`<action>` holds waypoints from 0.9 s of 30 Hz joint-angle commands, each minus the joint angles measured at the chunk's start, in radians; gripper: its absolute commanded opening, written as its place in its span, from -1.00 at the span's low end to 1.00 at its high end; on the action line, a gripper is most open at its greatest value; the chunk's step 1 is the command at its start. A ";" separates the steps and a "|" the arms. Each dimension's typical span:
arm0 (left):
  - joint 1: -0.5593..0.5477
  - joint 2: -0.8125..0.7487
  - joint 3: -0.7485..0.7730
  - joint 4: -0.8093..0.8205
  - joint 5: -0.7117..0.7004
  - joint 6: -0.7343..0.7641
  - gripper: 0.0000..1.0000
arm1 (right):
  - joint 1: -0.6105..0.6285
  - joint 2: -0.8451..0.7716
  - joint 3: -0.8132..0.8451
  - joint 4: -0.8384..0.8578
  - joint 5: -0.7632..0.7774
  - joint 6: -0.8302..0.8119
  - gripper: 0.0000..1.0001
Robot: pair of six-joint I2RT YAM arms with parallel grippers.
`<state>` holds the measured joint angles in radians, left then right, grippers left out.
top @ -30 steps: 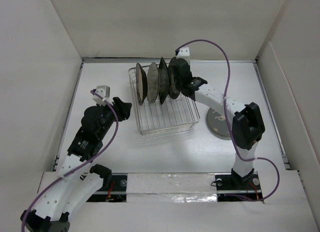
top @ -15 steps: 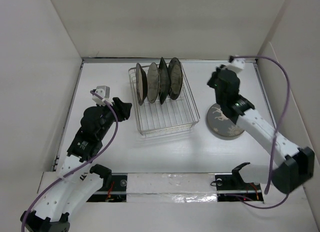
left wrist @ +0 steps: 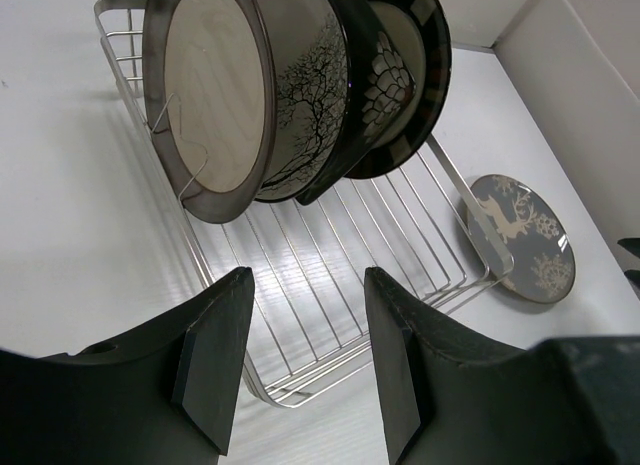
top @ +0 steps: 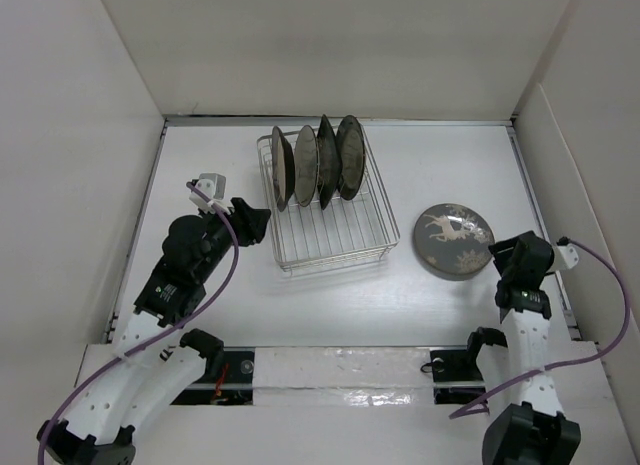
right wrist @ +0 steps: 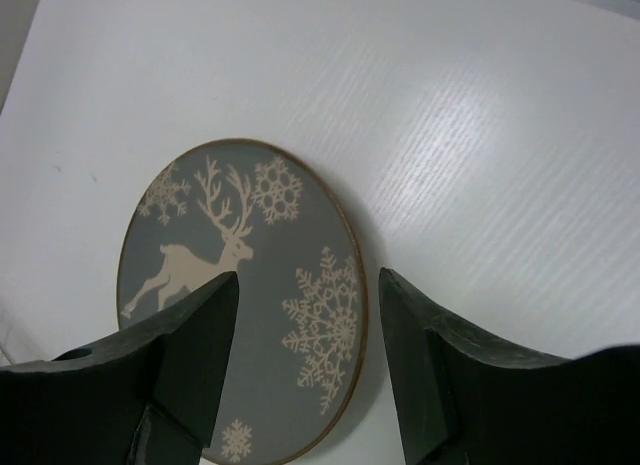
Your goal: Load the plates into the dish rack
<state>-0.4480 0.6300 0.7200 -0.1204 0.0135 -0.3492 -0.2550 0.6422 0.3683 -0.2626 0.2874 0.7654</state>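
The dish rack (top: pixel 335 262), a silver wire basket, holds several plates (top: pixel 312 165) upright at its far end. The left wrist view shows a pale, dark-rimmed plate (left wrist: pixel 215 95), the cream branch-pattern plate (left wrist: pixel 305 95), the black flower plate (left wrist: pixel 385 80) and a black-rimmed plate (left wrist: pixel 428 55). The grey deer plate (top: pixel 455 240) lies flat on the table, right of the rack. My right gripper (top: pixel 503 255) hovers open over its near-right edge (right wrist: pixel 270 315), holding nothing. My left gripper (top: pixel 258 221) stands open left of the rack, its jaws empty and facing the rack's wires (left wrist: pixel 300 275).
White walls close in the table on the left, back and right. The deer plate (left wrist: pixel 520 240) sits close beside the rack's right rim. A purple cable (top: pixel 600 315) loops off the right arm near the right wall.
My right arm has drawn back from the plates in the rack to the near right of the table, over the deer plate, and its jaws have opened. The left arm barely shifted.
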 commanded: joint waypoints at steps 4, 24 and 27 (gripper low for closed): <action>-0.004 -0.030 0.015 0.045 0.009 0.003 -0.10 | -0.141 0.109 -0.028 0.045 -0.250 0.015 0.30; -0.004 -0.018 0.021 0.041 -0.004 0.006 -0.10 | -0.263 0.692 -0.140 0.631 -0.633 0.057 -0.93; -0.004 -0.013 0.019 0.041 -0.003 0.007 -0.10 | -0.263 0.593 -0.141 0.623 -0.614 0.080 -1.00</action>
<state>-0.4500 0.6136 0.7200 -0.1200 0.0143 -0.3492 -0.5083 1.2812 0.2600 0.4034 -0.3763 0.8528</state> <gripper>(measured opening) 0.447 0.039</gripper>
